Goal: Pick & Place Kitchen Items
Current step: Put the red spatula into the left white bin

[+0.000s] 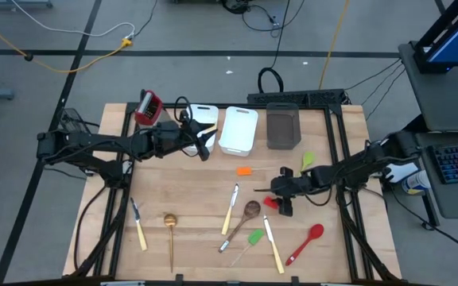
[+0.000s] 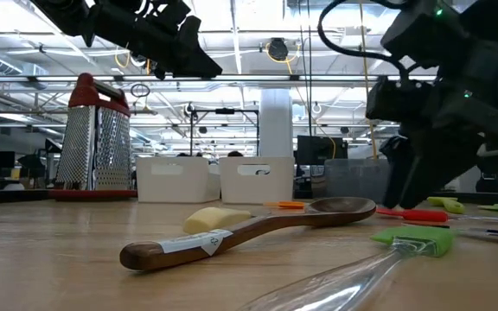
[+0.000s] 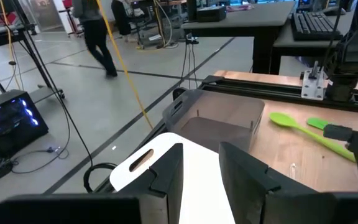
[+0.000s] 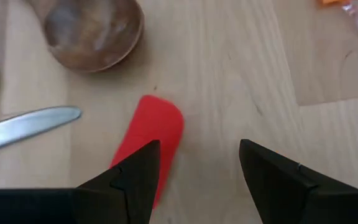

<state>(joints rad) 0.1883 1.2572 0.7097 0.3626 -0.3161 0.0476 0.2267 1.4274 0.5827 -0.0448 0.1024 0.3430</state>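
Note:
My right gripper (image 1: 281,203) is open and low over the table at the middle right. Its fingers stand around the end of a small flat red piece (image 4: 154,127), which lies flat on the wood and also shows in the high view (image 1: 270,202). The brown wooden spoon (image 1: 245,216) lies just beside the piece, its bowl (image 4: 92,28) close by. My left gripper (image 1: 203,146) is open and empty, raised over the white bins (image 3: 166,155) at the far side. My right gripper has one finger (image 4: 135,177) in front of the red piece's near end. I cannot tell whether it touches the piece.
Two white bins (image 1: 239,129) and a grey bin (image 1: 283,127) stand at the far edge, a red-topped grater (image 1: 147,107) to their left. On the wood lie a gold ladle (image 1: 170,230), cream-handled knives (image 1: 273,242), a green spatula (image 1: 254,237), a red spoon (image 1: 306,242), an orange piece (image 1: 244,170) and a green utensil (image 1: 307,161).

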